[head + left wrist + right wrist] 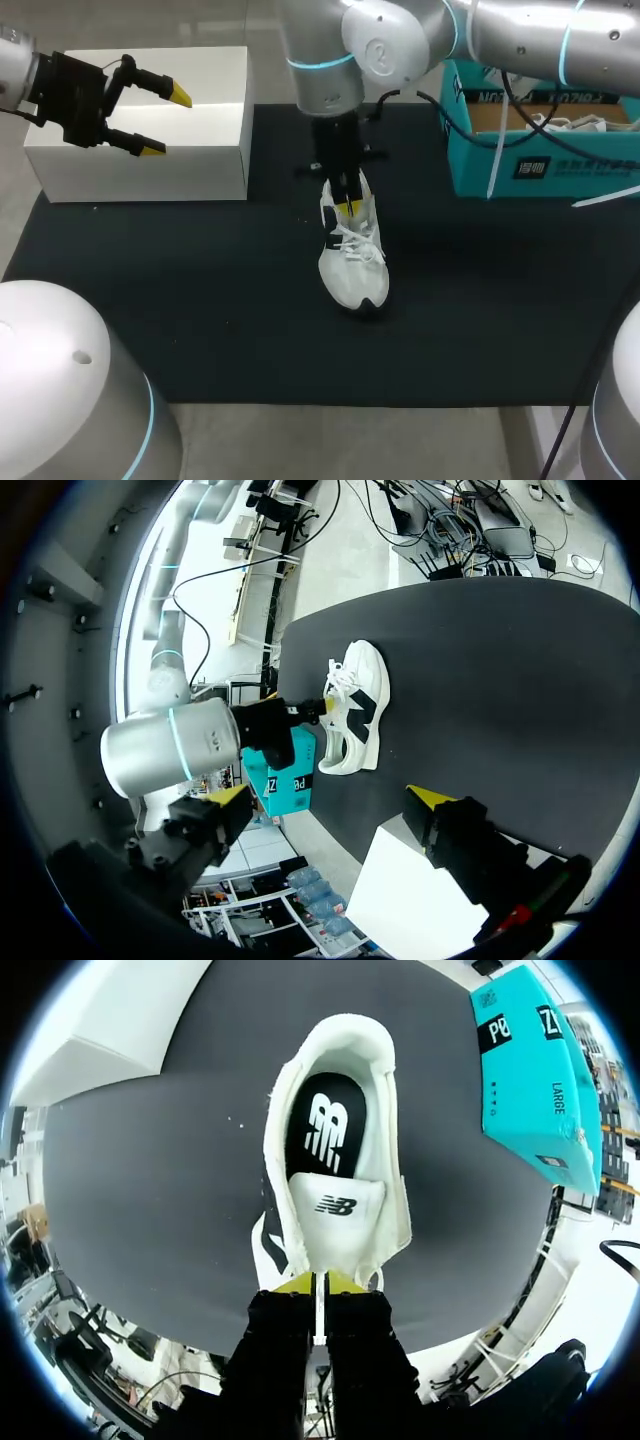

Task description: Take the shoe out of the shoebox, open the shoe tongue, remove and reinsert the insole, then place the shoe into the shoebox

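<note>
A white shoe (352, 270) with a black side logo stands upright in the middle of the black mat (200, 300), toe toward me. My right gripper (349, 207) comes straight down onto it. In the right wrist view the right gripper (316, 1282) is shut, a thin white strip of the shoe tongue (336, 1215) pinched between its tips. Ahead of it lies the black insole (327, 1125) inside the shoe. The teal shoebox (480, 160) stands at the back right. My left gripper (166, 121) hangs open and empty above the white box (150, 160), far from the shoe (360, 715).
The white box occupies the mat's back left corner. Cables hang from the right arm in front of the teal shoebox (540, 1070). Bare mat lies in front of and to both sides of the shoe.
</note>
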Robot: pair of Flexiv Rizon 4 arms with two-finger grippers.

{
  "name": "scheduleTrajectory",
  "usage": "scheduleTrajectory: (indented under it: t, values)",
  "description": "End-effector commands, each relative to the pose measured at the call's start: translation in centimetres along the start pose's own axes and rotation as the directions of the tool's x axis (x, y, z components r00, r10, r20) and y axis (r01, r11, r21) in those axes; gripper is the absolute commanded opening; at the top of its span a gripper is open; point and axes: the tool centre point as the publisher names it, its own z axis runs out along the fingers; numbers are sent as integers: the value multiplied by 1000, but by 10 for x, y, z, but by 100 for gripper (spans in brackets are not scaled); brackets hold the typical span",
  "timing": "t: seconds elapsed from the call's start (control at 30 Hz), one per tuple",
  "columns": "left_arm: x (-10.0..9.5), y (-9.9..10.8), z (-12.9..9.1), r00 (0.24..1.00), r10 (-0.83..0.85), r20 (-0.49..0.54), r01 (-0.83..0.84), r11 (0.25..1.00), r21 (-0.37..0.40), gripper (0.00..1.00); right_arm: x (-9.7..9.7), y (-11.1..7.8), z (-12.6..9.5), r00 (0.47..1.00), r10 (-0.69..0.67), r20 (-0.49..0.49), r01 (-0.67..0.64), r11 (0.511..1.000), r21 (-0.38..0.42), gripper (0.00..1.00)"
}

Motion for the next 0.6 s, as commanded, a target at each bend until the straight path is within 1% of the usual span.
scheduleTrajectory:
  t: [0.03, 0.13, 0.23, 0.33, 0.47, 0.53, 0.6]
  values:
    - [0, 1, 0, 1000, 0, -4, 0, 1000, 1, 100, -4, -6, 5, 1000, 7, -12, -7, 1000, -14, 0]
    - [0, 1, 0, 1000, 0, -4, 0, 1000, 1, 100, -5, -4, 9, 1000, 10, -18, -10, 1000, -16, 0]
    - [0, 1, 0, 1000, 0, -4, 0, 1000, 1, 100, -5, 1, 15, 1000, 2, -8, -2, 1000, 1, 0]
    - [0, 1, 0, 1000, 0, -4, 0, 1000, 1, 100, -9, 4, 23, 1000, 3, -10, -3, 1000, 10, 0]
    - [0, 1, 0, 1000, 0, -4, 0, 1000, 1, 100, -12, 8, 30, 999, -9, -34, 9, 1000, 10, 0]
    - [0, 1, 0, 1000, 0, -4, 0, 1000, 1, 100, -11, 9, 31, 999, -26, -31, 26, 1000, 12, 0]
    - [0, 1, 0, 1000, 0, -4, 0, 1000, 1, 100, -10, 8, 23, 999, -42, -21, 42, 999, -14, 0]
